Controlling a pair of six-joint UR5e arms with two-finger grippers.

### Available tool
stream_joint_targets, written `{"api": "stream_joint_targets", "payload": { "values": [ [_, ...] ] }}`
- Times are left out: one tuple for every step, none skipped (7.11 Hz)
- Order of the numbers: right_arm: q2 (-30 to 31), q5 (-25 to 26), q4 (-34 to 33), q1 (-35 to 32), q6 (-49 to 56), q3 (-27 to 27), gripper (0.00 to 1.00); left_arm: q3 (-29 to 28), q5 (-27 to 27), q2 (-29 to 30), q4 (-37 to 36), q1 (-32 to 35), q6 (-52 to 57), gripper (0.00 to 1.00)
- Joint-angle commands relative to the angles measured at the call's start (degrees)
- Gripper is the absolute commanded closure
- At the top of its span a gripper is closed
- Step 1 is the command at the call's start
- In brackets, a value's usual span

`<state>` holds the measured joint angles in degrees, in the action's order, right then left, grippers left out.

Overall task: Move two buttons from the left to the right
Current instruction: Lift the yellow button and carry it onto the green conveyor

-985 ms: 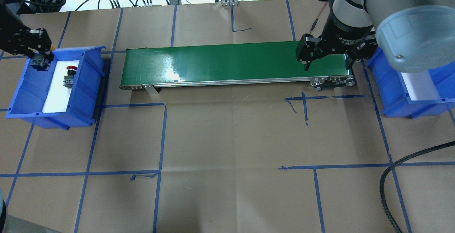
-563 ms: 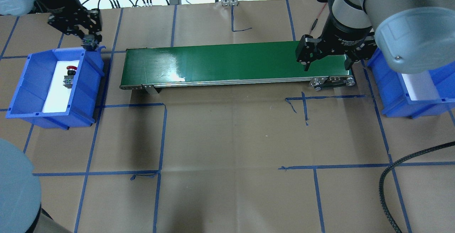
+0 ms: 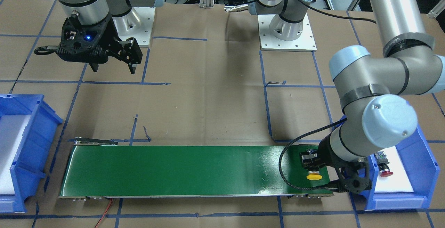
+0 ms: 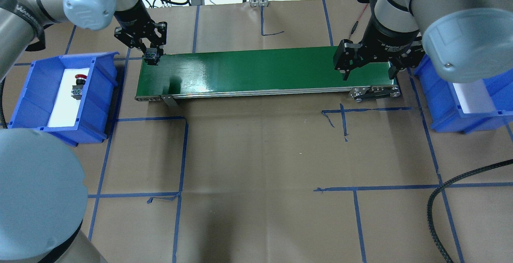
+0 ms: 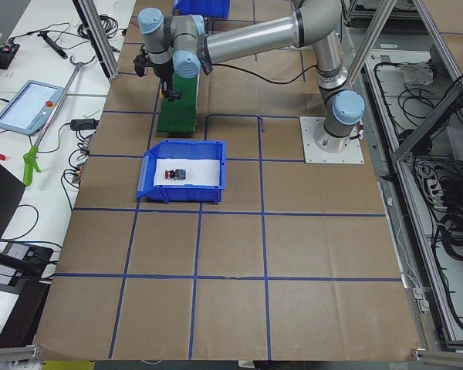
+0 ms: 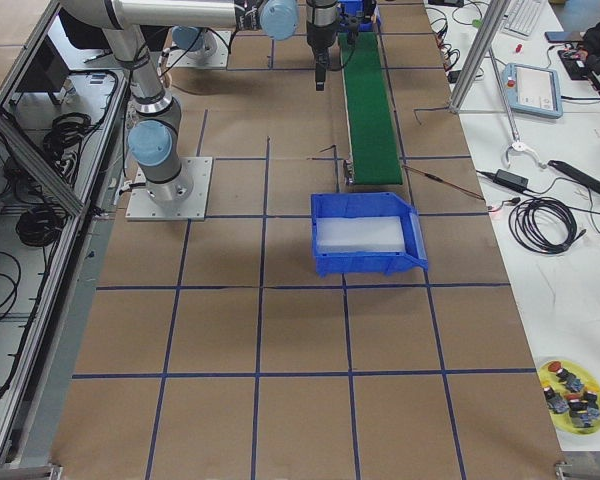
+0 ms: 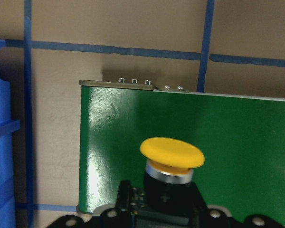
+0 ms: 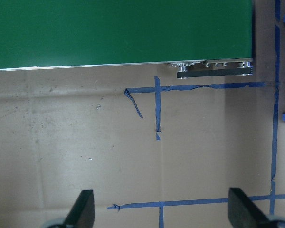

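My left gripper (image 4: 151, 54) is shut on the yellow button (image 3: 314, 177), holding it just above the left end of the green conveyor belt (image 4: 260, 70). In the left wrist view the yellow cap (image 7: 171, 153) points out over the belt's end (image 7: 237, 133). The red button (image 4: 81, 77) lies on the white pad in the left blue bin (image 4: 100, 90), and it also shows in the front view as the red button (image 3: 386, 173). My right gripper (image 4: 368, 71) hangs open and empty in front of the belt's right end. Its fingers (image 8: 83, 211) frame bare paper.
The right blue bin (image 4: 445, 106) with a white pad stands just past the belt's right end. Blue tape lines grid the brown paper. A black braided cable (image 4: 435, 211) curls in at the front right. Cables and tools lie beyond the table's far edge.
My left gripper has swung right from the left bin's far edge to the belt's left end, carrying the yellow button. The right arm has not moved.
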<state>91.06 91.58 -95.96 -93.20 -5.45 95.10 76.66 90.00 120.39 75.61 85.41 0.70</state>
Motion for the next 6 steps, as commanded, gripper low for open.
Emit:
{"api": "stream_joint_targets", "payload": {
  "values": [
    [0.0, 0.0, 0.0, 0.0, 0.0, 0.0, 0.00, 3.2, 0.1, 1.6, -4.9, 1.7, -0.9, 1.00],
    [0.0, 0.0, 0.0, -0.1, 0.0, 0.0, 0.00, 5.1, 0.0, 1.4, -7.0, 1.8, -1.0, 1.00],
    [0.0, 0.0, 0.0, 0.0, 0.0, 0.1, 0.00, 6.0, -0.1, 1.2, -7.1, 1.8, -1.1, 1.00],
    [0.0, -0.1, 0.2, 0.0, 0.0, 0.1, 0.00, 6.9, 0.0, 1.2, -7.3, 1.8, -2.0, 1.00],
    [-0.1, -0.1, 0.3, 0.0, 0.0, 0.1, 0.00, 7.0, 0.0, 1.2, -8.2, 1.8, -2.1, 1.00],
    [-0.2, -0.1, 0.4, 0.0, 0.0, 0.1, 0.00, 7.1, 0.0, 1.3, -8.3, 1.8, -2.1, 1.00]
  ]
}}
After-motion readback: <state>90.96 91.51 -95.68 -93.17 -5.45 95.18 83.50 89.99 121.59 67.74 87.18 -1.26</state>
